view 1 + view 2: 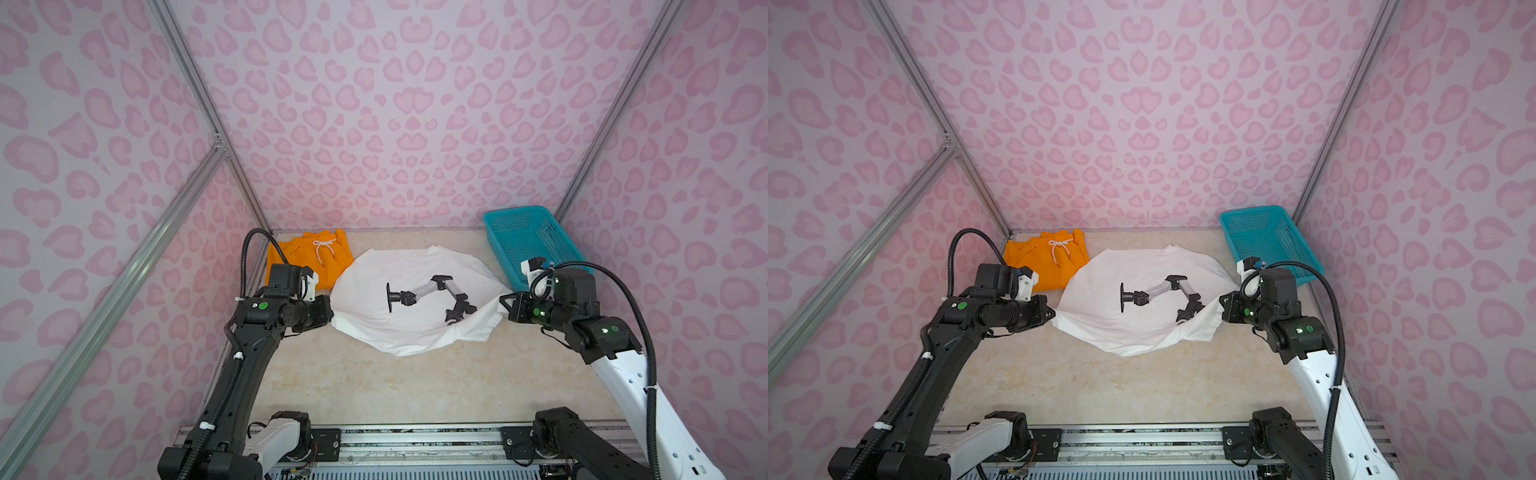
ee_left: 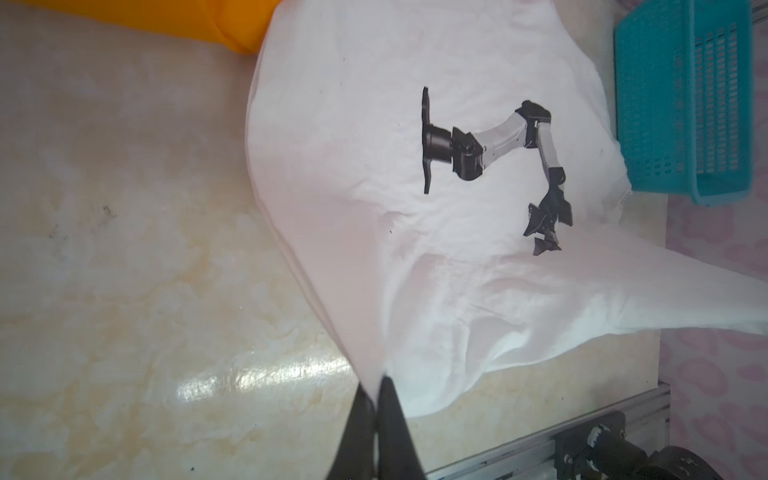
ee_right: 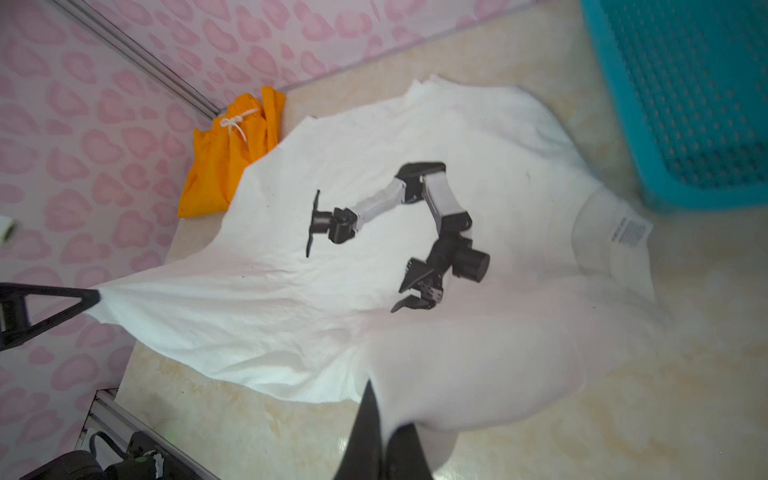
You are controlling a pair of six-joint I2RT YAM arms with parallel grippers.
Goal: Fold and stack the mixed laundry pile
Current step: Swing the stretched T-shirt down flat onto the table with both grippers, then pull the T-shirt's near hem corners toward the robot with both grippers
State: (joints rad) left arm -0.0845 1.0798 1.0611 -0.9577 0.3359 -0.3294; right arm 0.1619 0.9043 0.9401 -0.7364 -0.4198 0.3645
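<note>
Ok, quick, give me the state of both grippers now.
Left gripper: closed, pinching one side of the white T-shirt.
Right gripper: closed, pinching its opposite side.

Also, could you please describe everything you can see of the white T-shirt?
The white T-shirt is soft, lightly creased cotton-looking cloth, spread print-up on the table. Its black-grey print shows a robot arm. The left claw and right claw, both shut, pinch opposite side edges, holding them raised while the middle lies flat. Its far-left edge meets the orange shorts.
</note>
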